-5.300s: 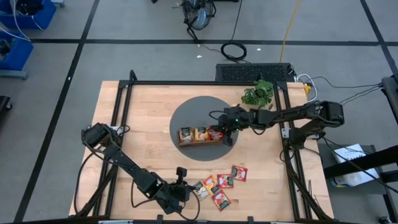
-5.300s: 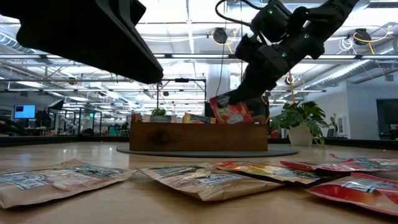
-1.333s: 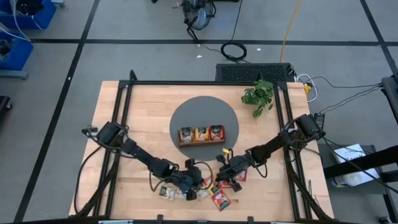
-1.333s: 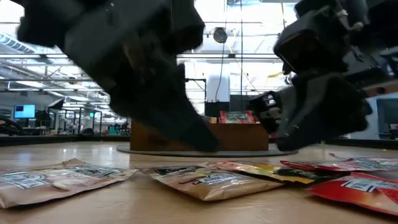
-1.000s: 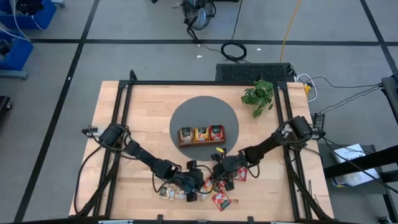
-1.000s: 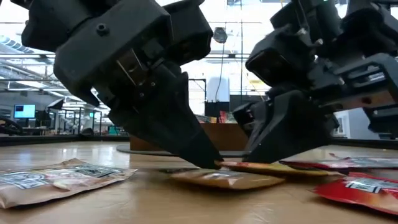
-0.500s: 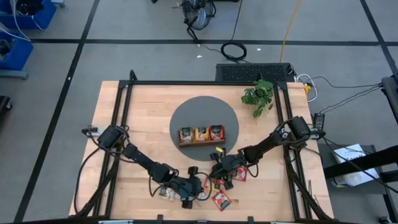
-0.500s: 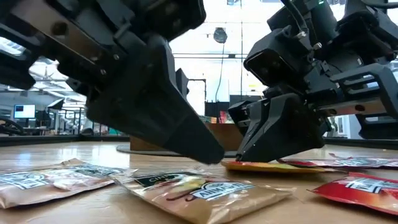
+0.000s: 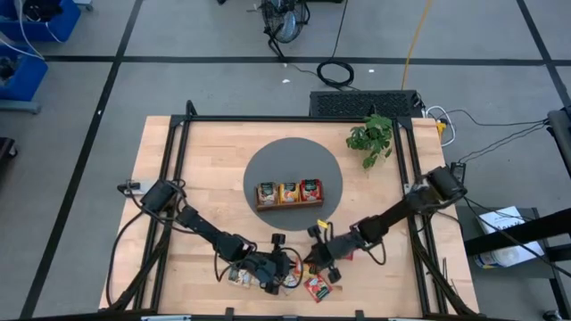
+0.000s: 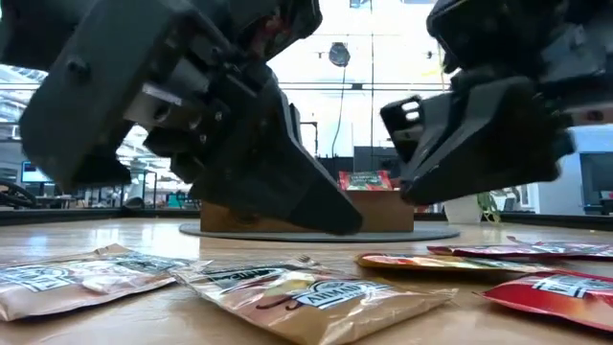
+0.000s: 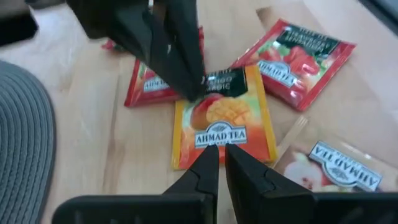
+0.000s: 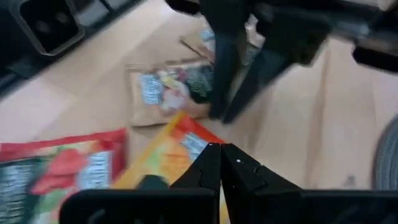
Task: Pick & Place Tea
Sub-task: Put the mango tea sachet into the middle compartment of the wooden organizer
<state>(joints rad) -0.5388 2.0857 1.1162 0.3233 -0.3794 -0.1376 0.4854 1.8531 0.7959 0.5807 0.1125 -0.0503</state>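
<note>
Now both end effectors meet low over one orange sachet [image 11: 224,124] lying flat on the worktop [image 9: 196,160]; left end effector [image 11: 217,155] and right end effector [image 12: 221,155] are together, holding nothing.

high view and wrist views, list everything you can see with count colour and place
table: one, light wood, black frame around it
mat: one, grey, round, mid-table
tray: one, brown wood, on the mat, sachets standing in its three compartments
loose tea sachets: several, red, orange and tan, flat on the wood at the near edge
mango sachet: one, orange-yellow, between both hands
plant: one, green, far right of the table
left hand: dark, shut, tips at the mango sachet's edge
right hand: dark, shut, over the same sachet
</note>
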